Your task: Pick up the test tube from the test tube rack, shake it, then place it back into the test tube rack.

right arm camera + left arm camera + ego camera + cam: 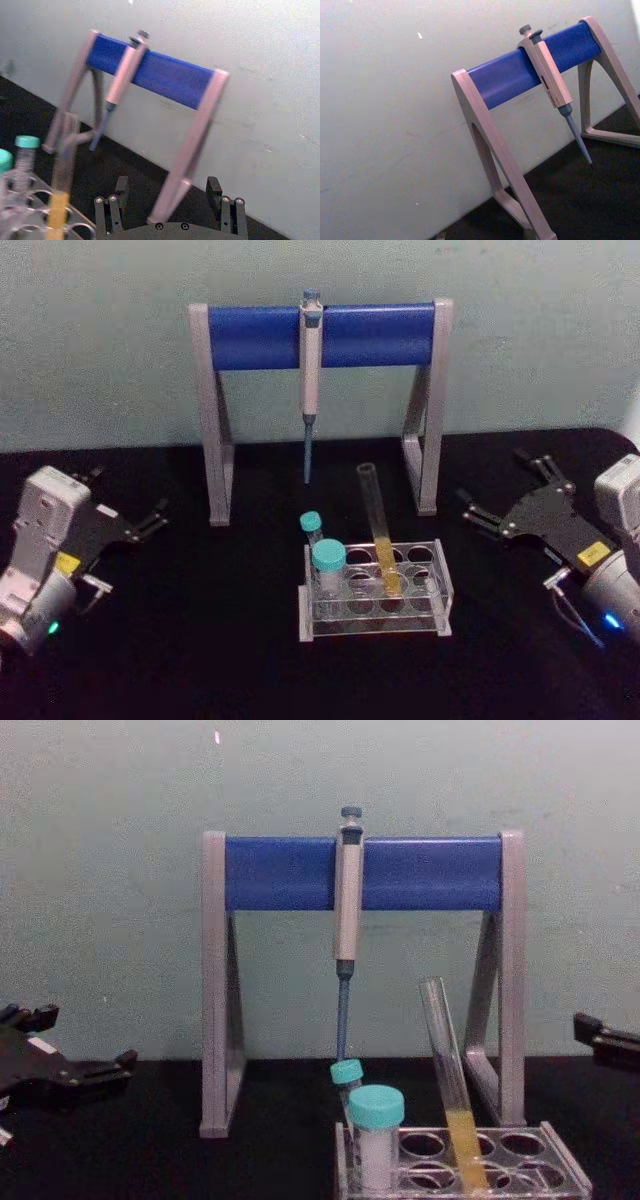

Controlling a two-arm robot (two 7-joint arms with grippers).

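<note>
Near centre of counter [200, 660], head view: test tube rack [375, 618] with test tube [372, 505] standing in it, top tilted left | left gripper [125, 498] at left, right gripper [500, 488] at right, fingers [152, 520] spread, empty, well apart from rack | right wrist: fingers [114, 210] apart | chest: tube [445, 1050] leans in rack [520, 1167], yellow end down.

Chest view: test tube rack [570, 1162] btm cut off by frame edge — rt wrist view: test tube [59, 210] blurred
</note>
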